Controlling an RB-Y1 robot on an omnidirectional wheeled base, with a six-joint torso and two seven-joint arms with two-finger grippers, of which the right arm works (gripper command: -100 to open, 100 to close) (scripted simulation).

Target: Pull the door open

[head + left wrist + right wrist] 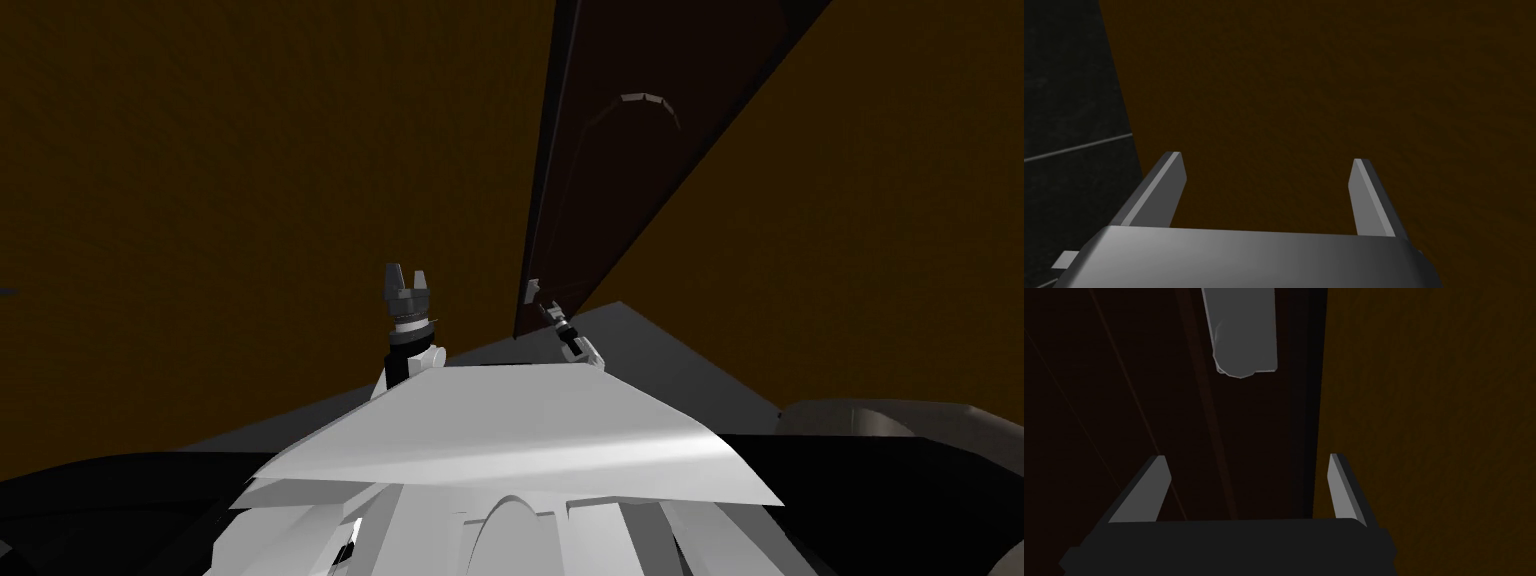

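Handle and right gripper: the grey handle (1244,333) lies ahead of the right gripper (1246,460), past its fingertips and in line with the gap between them, touching neither finger.
Right gripper: fingers spread apart, nothing between them. In the head view it sits low, just beside the handle (530,290).
Left gripper: the left gripper (1269,160) is also spread apart and holds nothing. It is raised in front of the wall (1349,90), well apart from the door.
Where the door is: the door (620,180) stands ahead and to my right, its edge meeting the wall (1434,413).
Room: plain brown walls on both sides of the door, and a grey floor (680,370) at its foot.
Door's look: a very dark brown slab with faint panel lines. The handle is a flat, pale grey bar with a rounded end, close to the door's edge.
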